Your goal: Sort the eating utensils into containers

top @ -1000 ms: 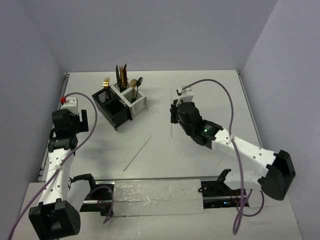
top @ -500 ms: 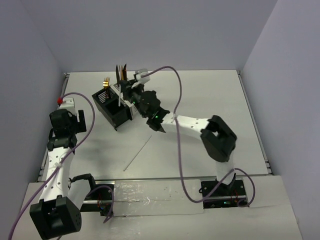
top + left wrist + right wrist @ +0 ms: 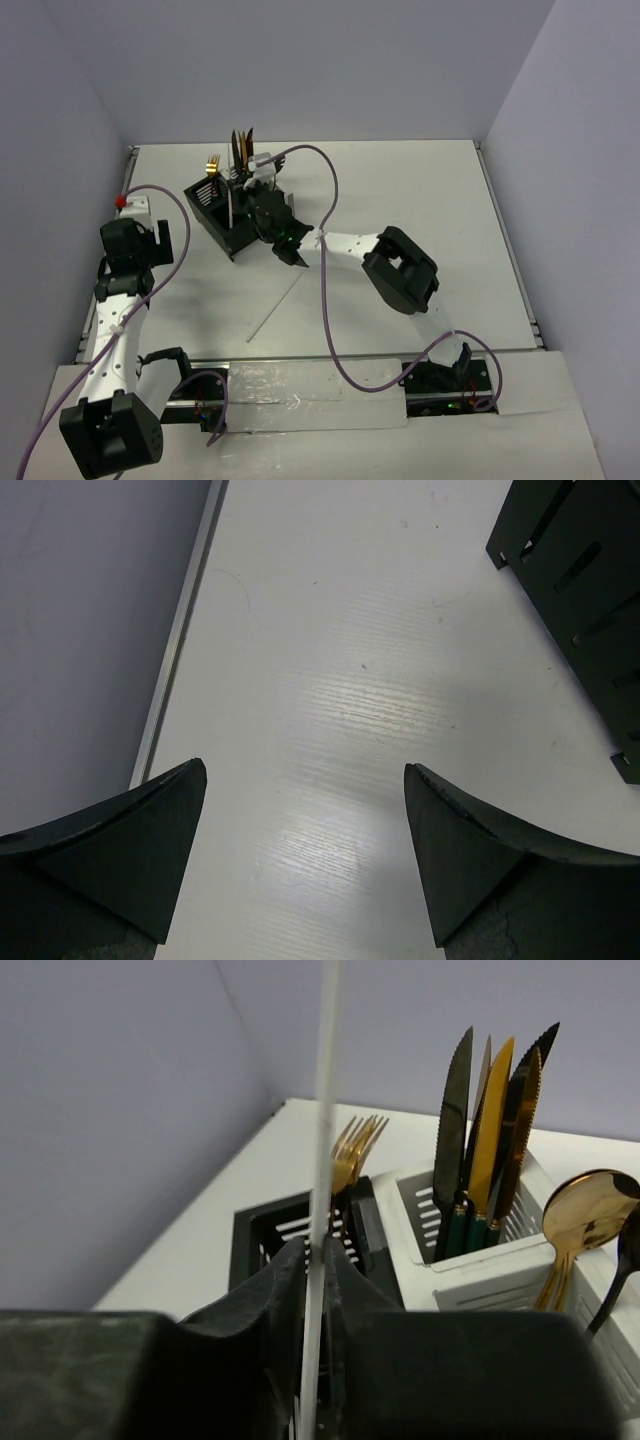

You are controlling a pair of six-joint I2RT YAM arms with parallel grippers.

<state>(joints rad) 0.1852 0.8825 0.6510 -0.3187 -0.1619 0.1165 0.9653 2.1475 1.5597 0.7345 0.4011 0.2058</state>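
The right claw (image 3: 318, 1260) is clenched on a pale chopstick (image 3: 325, 1110). The stick stands nearly upright between the two fingers, its long axis running straight up out of the grip and its lower end hidden behind the fingers.

Just beyond and below the claw is the black caddy (image 3: 262, 1230), its open top showing on the far side of the fingertips. That is the relation that matters: the stick already points down at an opening, so my guess is the next move is a plain lowering and release, with little sideways correction. Gold forks (image 3: 352, 1150) rise from the same black caddy just past the stick and could snag it.

To the claw's right, joined to the black one, is the white caddy (image 3: 480, 1260). It holds the knives (image 3: 495, 1140) and, farther right, the spoons (image 3: 580, 1220).

From above, a second chopstick (image 3: 275, 307) lies flat on the table (image 3: 330, 680), nearer the arm bases than the caddies and slanting from near-left to far-right. The right arm looks nearer to it.

The left claw (image 3: 305, 770) is released, fingers spread over bare table, well to the left of the black caddy.
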